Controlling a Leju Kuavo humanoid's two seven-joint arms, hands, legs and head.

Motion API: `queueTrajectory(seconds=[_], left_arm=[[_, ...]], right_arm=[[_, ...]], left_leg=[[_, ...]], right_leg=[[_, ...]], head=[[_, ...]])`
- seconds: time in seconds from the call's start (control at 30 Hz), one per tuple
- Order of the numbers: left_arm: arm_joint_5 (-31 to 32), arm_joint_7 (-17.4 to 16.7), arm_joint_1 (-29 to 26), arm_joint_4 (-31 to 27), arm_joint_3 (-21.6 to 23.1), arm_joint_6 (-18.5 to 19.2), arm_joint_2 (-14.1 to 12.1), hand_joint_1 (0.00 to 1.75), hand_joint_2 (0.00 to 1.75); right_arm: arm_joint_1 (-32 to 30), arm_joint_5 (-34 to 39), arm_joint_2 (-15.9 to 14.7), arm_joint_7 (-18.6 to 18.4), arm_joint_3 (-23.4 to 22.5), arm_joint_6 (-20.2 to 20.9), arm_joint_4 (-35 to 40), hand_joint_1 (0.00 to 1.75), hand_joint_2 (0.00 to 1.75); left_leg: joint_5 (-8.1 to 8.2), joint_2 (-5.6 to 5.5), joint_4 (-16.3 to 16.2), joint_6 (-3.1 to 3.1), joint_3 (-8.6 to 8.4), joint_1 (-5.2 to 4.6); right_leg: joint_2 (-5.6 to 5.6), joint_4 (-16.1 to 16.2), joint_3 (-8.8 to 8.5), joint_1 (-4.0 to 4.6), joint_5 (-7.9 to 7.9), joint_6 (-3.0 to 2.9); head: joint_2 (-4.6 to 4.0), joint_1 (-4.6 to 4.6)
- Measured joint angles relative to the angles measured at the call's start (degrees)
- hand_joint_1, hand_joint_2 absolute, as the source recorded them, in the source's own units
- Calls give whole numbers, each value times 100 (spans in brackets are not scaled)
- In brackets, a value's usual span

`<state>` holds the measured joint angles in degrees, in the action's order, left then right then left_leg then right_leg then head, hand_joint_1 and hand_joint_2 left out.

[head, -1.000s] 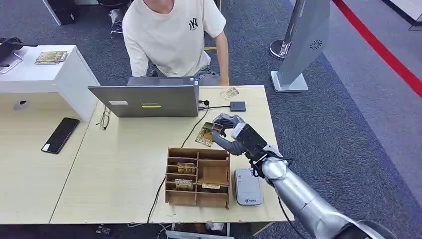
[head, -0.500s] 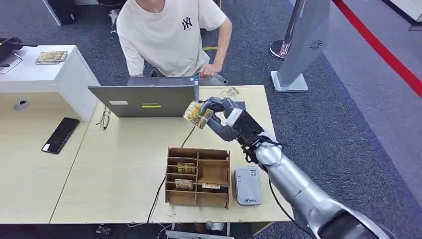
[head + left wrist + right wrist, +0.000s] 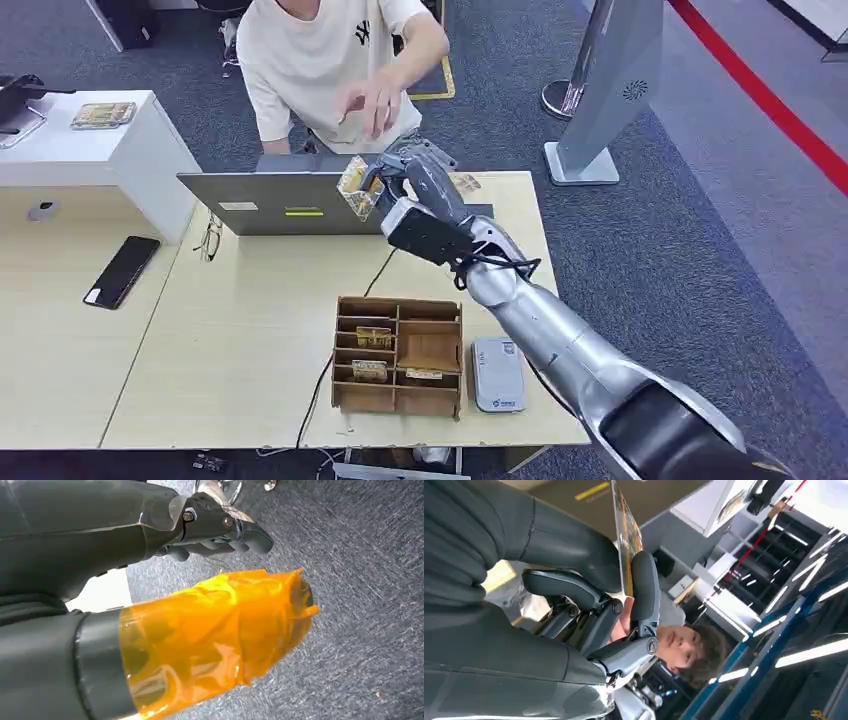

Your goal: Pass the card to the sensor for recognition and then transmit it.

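My right hand (image 3: 405,180) is raised above the laptop's far edge and pinches a yellowish card (image 3: 355,188) between thumb and finger. In the right wrist view the card (image 3: 626,540) stands edge-on, clamped by the thumb and a dark finger (image 3: 644,587). A person's hand (image 3: 368,103) reaches toward the card from across the table, a short gap away. The small dark sensor (image 3: 484,211) lies on the table behind my forearm. My left hand (image 3: 220,525) hangs over the carpet with fingers curled in, holding nothing; orange tape wraps its thumb (image 3: 210,635).
An open grey laptop (image 3: 295,200) stands just below the card. A wooden compartment box (image 3: 398,355) with more cards sits near the front edge, a grey device (image 3: 497,375) beside it. A phone (image 3: 121,270) and glasses (image 3: 209,240) lie left. A cable (image 3: 385,265) crosses the table.
My right hand lifted the card from low over the table near the sensor, up and back toward the person. The person's hand rose from the table edge and reaches for it.
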<state>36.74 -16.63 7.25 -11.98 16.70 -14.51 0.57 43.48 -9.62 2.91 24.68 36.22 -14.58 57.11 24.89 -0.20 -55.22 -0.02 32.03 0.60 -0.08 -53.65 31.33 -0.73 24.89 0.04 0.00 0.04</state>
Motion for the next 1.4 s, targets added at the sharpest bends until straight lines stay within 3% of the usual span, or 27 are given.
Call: queueTrajectory(seconds=[0.4, 0.5, 0.63, 0.67, 0.73, 0.9, 1.03, 1.2, 1.4], left_arm=[[249, -173, 124, -2, 179, 118, 4, 0, 0], [288, -205, 135, -2, 216, 122, 24, 0, 0], [304, -216, 159, -2, 240, 127, 35, 0, 0], [306, -232, 164, -2, 243, 131, 39, 0, 0], [313, -247, 165, -2, 243, 138, 44, 0, 0], [313, -247, 168, -2, 243, 140, 48, 0, 0], [302, -245, 163, -2, 243, 138, 48, 0, 0], [236, -140, 112, -2, 240, 105, 46, 0, 0], [146, 20, 31, -2, 219, 33, 37, 0, 0]], right_arm=[[634, -1174, 577, -496, 339, -1040, -1290, 169, 175], [760, -1451, 664, -555, 424, -1329, -1633, 162, 175], [867, -1597, 767, -629, 485, -1447, -2019, 120, 175], [876, -1608, 778, -653, 494, -1444, -2089, 14, 175], [883, -1626, 795, -662, 514, -1444, -2223, 0, 175], [881, -1495, 828, -540, 529, -1396, -2404, 0, 175], [825, -1066, 828, -249, 454, -978, -2424, 0, 175], [418, 246, 806, 295, 83, 455, -1978, 0, 175], [-186, 1665, 584, 549, -277, 1850, -1074, 0, 175]], left_leg=[[-1, 0, 0, -1, 0, 0], [-1, -1, 0, -1, 0, 0], [-1, -1, 0, -1, 1, 0], [-1, -1, 0, -1, 1, 0], [0, -1, 0, -1, 1, 0], [0, -1, 0, -1, 1, 0], [0, 0, 0, -1, 0, 0], [-1, 0, 0, -1, 0, 0], [1, -1, 0, -1, 1, -1]], right_leg=[[0, 0, 0, 0, -1, -2], [-1, 0, 1, 0, -1, -2], [-1, 0, 2, 0, -1, -2], [-1, 0, 2, 0, -1, -2], [0, 0, 2, 0, -1, -2], [-1, 0, 4, 0, -1, -2], [0, 0, 3, 0, -1, -2], [1, 0, 4, 0, -1, -2], [0, 3, 4, 0, 0, -1]], head=[[0, -2], [0, -2], [0, 0], [0, -2], [0, 0], [0, -2], [0, -2], [0, 0], [0, 0]])
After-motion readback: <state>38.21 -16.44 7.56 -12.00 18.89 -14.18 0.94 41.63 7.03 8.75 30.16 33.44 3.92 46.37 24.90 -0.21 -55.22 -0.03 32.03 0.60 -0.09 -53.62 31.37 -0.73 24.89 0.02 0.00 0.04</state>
